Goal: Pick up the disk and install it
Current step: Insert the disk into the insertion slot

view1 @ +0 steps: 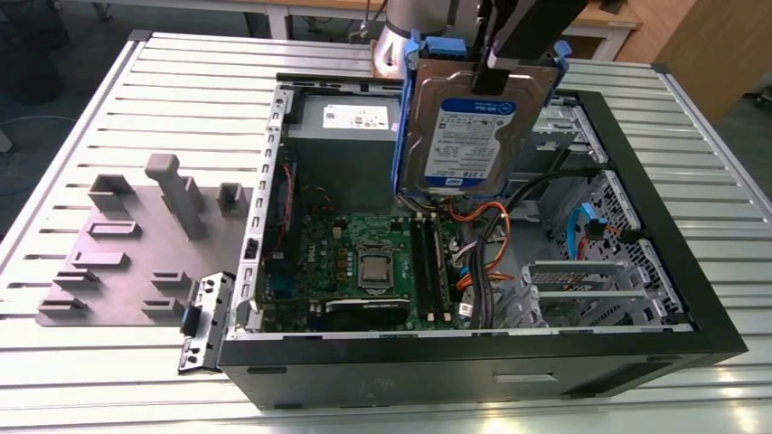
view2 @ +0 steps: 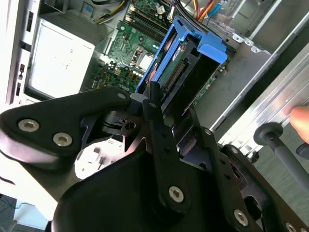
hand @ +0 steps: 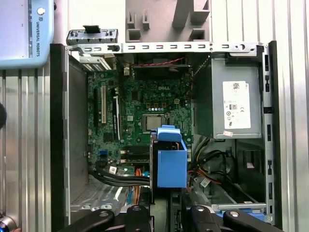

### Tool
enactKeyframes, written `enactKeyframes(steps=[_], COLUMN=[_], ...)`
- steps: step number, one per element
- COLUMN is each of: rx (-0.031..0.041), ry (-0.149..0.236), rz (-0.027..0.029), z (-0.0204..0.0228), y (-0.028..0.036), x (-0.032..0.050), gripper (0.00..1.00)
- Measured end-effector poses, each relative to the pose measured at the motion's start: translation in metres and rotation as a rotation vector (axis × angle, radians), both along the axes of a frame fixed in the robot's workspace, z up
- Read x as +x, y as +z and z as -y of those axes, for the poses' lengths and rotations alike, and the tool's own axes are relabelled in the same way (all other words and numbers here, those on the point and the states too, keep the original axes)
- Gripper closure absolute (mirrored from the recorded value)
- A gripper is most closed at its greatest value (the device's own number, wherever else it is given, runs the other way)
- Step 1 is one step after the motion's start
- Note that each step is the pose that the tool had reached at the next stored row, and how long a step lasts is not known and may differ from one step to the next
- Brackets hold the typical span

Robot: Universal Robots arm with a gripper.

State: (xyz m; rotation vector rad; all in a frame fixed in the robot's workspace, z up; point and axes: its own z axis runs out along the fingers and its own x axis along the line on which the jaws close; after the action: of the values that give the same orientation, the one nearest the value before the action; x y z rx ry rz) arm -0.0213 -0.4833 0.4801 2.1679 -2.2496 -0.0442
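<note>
- The gripper is closed on the top edge of the disk, with the black fingers pressed against either side of it.
- The arm comes down steeply from above and is cut off by the exterior view's upper edge. The first wrist view looks straight down along the gripper into the case.
- The disk hangs upright in the air over the open computer case, above the far end of the motherboard and beside the power supply.
- It is a silver drive in a bright blue carrier, and its white-and-blue label faces the exterior camera.
- In the first wrist view the disk is seen edge-on, so the label is out of sight. The motherboard and power supply lie below it.
- The disk's lower edge hides part of the case interior, and how far it hangs above the orange cables cannot be judged.
- The case lies on a slatted table. Outside the case, a small black-and-grey bracket lies next to a grey plate.
</note>
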Motion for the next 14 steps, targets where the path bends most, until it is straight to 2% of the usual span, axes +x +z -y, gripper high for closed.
enactKeyframes(steps=[5,14], rx=[-0.0023,-0.0024], ry=[0.000,0.000], rz=[0.0000,0.0000], z=[0.0084,0.0098], y=[0.0000,0.0000], x=[0.0000,0.0000], gripper=[0.65,0.65])
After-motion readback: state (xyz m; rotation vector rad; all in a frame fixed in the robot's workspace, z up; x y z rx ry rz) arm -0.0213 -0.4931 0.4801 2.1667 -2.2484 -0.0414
